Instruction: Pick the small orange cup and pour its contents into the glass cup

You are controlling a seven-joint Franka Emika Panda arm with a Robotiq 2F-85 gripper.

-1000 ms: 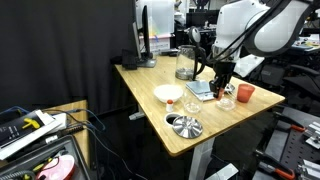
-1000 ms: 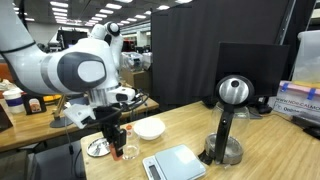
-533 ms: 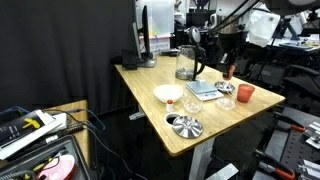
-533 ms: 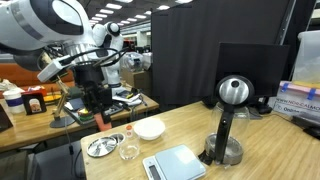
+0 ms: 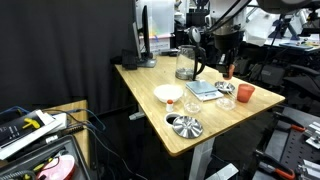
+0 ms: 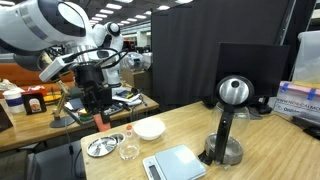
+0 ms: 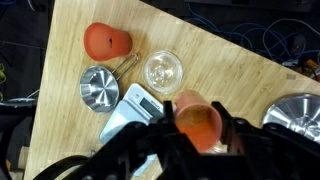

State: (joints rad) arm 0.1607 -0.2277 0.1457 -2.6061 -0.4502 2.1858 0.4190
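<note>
Lift done | I've raised small orange cup [image 7: 198, 118] clear of surface [image 7: 235, 60] within last second | tool [image 7: 198, 130] pinching it | glass cup [image 7: 164, 70] below, pour pending.

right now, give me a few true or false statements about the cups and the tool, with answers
1. The tool is shut on the small orange cup. True.
2. The small orange cup rests on the table. False: it is held in the air above the table.
3. The glass cup stands on the scale. False: it stands on the bare wood beside the scale.
4. The bigger orange cup is on the table, apart from the tool. True.
</note>
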